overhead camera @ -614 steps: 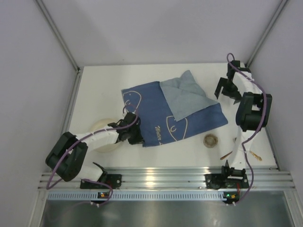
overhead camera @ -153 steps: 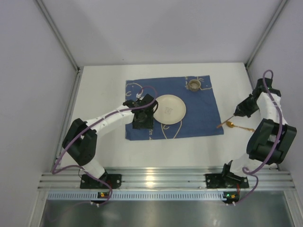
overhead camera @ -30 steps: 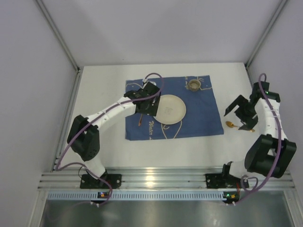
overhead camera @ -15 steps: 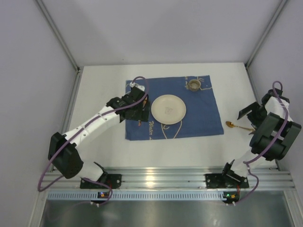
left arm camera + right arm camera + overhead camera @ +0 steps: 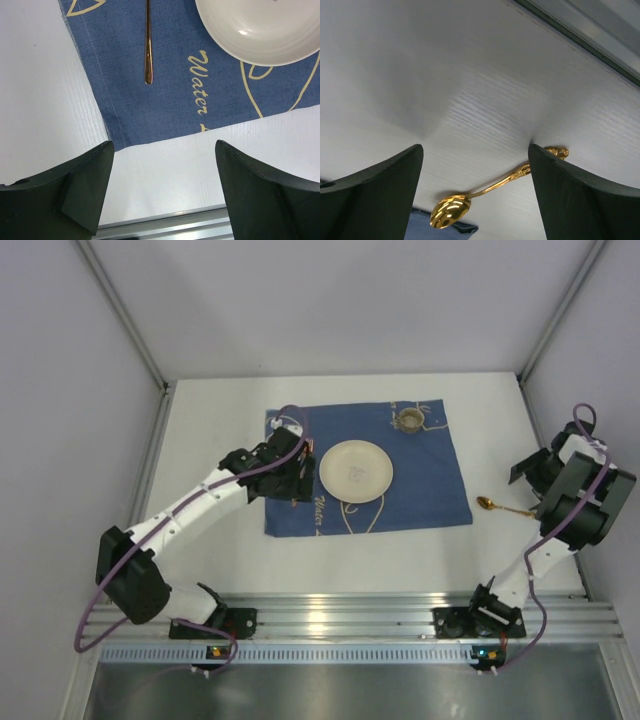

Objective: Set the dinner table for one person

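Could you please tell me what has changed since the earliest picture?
The blue cloth, then rumpled, lies flat; the plate and cup moved from the table onto it, and a gold utensil lies left of the plate. In the last second the left gripper drew back, open and empty, while the right gripper came down, open, toward the spoon, which stayed on the table, right of the cloth.

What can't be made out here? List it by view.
- Left wrist view: the gold utensil's head is cut off by the top edge, so its kind is unclear; the plate is cropped there too.
- Top view: the cup's contents are too small to see.
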### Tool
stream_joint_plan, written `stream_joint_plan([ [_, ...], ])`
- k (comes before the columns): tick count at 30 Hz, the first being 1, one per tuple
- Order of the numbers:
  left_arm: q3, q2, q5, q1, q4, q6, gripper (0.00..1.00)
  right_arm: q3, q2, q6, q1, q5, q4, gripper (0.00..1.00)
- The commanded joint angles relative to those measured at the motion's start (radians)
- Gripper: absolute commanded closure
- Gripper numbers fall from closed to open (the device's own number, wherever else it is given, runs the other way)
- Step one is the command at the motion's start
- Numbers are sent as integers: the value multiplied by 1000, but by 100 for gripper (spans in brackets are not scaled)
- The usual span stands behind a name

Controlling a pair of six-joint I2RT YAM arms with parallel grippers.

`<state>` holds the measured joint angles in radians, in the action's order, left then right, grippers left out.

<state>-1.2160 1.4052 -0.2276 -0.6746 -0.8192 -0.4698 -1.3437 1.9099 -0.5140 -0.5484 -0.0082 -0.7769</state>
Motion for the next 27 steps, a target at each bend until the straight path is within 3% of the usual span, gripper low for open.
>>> stream_joint_plan([
  [1,24,-57,-1,3,-23,-13,13,32,-5,-44,-8,48,56,14],
  [6,88,-113,-12,1,-3,-38,13,231,-141,-41,5,59,123,14],
  [13,167,-170,-1,3,29,-76,13,431,-297,-34,57,-53,116,14],
  [19,203,-190,-3,1,43,-105,14,468,-416,-8,105,-68,76,13],
  [27,256,-242,-16,0,46,-119,14,466,-347,45,110,-29,79,15],
])
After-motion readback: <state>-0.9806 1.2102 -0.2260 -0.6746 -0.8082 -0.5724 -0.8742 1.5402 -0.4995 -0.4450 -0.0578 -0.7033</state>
